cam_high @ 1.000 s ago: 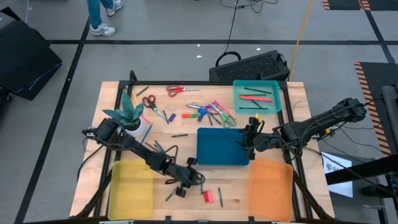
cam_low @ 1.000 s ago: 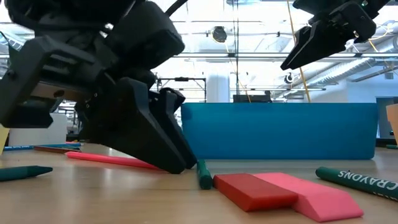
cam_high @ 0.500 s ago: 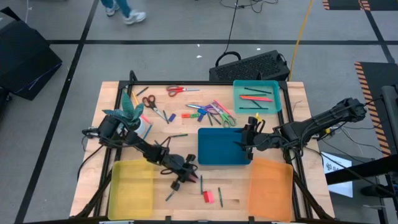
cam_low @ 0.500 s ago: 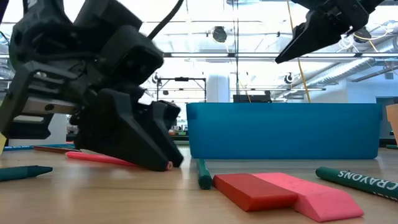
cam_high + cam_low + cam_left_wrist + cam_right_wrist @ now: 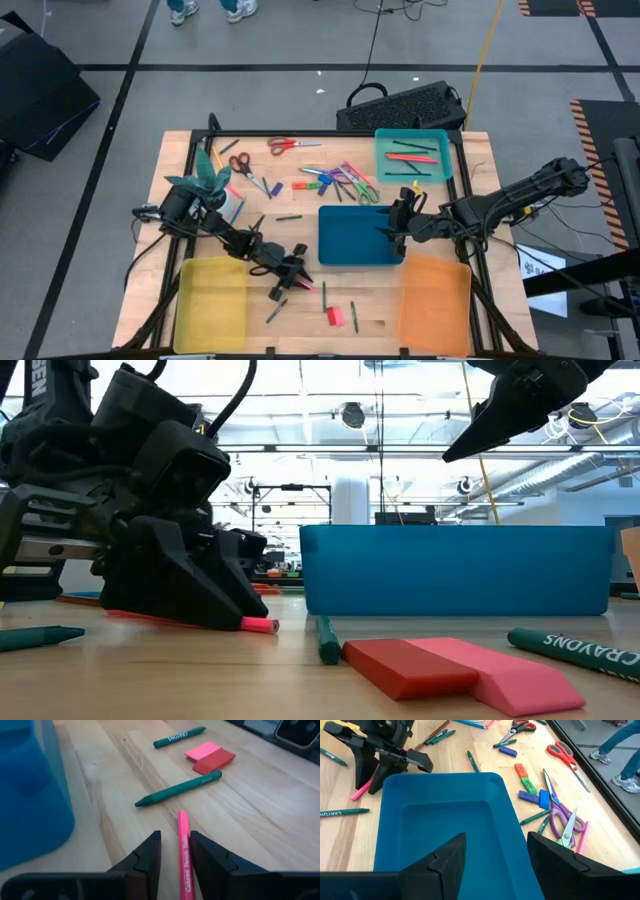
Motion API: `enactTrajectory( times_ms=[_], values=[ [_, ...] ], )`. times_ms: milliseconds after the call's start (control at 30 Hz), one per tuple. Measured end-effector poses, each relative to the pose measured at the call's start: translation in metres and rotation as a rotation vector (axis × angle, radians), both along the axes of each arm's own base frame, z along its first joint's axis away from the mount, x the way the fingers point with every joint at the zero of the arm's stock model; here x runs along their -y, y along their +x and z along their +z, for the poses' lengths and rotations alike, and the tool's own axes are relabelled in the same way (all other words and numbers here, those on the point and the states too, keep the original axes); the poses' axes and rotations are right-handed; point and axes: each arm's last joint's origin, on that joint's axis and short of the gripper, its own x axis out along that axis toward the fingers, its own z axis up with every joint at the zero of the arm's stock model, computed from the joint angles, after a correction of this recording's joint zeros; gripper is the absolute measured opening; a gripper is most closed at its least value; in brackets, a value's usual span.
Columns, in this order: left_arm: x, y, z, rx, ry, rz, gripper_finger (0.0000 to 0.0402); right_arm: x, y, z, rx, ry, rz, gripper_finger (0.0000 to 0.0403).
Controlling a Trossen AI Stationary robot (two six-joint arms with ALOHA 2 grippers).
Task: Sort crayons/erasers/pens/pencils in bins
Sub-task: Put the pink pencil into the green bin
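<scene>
The step in hand appears to be a pick-up: the left gripper [image 5: 174, 851] is low over the wooden surface [image 5: 440, 205], in front of the dark blue bin [image 5: 357, 235], with a pink colored pencil [image 5: 184, 850] lying between its jaws. In the left wrist view the jaws stand released, one on each side of the pencil, and not yet touching it. The next move probably calls for closing on the pencil and lifting it level, so that the long stick does not twist out.

The red eraser [image 5: 215, 761] and the pink eraser [image 5: 202, 750] lie touching each other farther ahead, beyond a green crayon [image 5: 180, 789].

The right gripper [image 5: 496, 851] waits over the dark blue bin, its jaws released and empty.
</scene>
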Motion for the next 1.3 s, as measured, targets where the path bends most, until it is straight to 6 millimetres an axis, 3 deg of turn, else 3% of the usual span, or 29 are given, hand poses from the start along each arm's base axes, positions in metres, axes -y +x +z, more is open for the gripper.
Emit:
enactTrajectory(
  times_ms=[433, 900, 1300],
  values=[
    [0.013, 0.0, -0.011, 0.084, -0.035, 0.019, 0.0108, -0.001, 0.003, 0.003, 0.037, -0.012, 0.016, 0.0203],
    [0.014, 0.0, -0.014, -0.005, -0.08, 0.063, 0.0107, 0.0, 0.003, 0.003, 0.033, -0.02, 0.02, 0.0203],
    [0.018, 0.012, -0.012, 0.009, -0.016, 0.04, 0.0054, 0.0, 0.003, 0.003, 0.028, -0.034, 0.028, 0.0203]
  ],
)
